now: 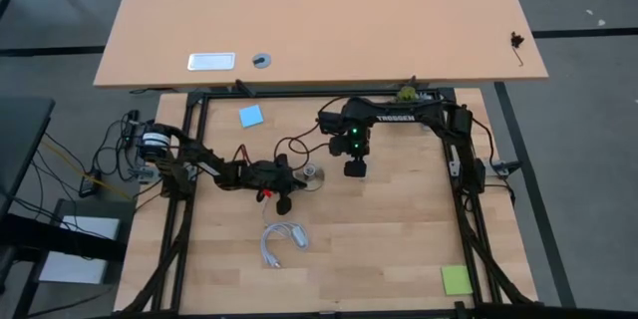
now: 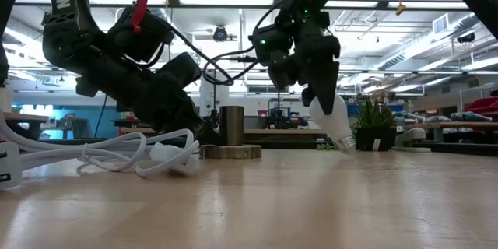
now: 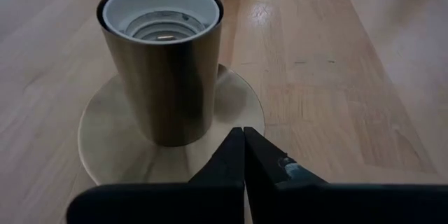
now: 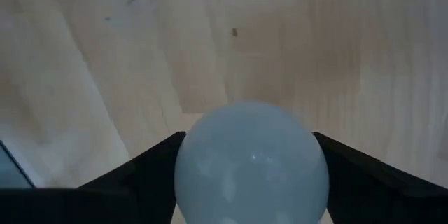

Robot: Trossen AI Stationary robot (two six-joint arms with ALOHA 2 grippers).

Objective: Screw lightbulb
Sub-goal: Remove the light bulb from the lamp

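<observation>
While it hangs tilted just above the wood at centre-right of the low view, the lightbulb [image 2: 336, 128], frosted white and pear-shaped, points its silvery screw base down, and whether the base touches the table I cannot tell. The right gripper [image 2: 325, 103] has it between its two dark fingers, one on each flank of the smooth globe. Left of it stands the socket [image 2: 231, 127], a dull metal cylinder on a round flat disc, empty and upright, well apart from the bulb. The left gripper [image 3: 243, 155], fingers pressed shut, rests on the disc's rim. Looped white cord [image 2: 132, 158] lies at lower left; the table [image 2: 311, 202] is pale wood.
</observation>
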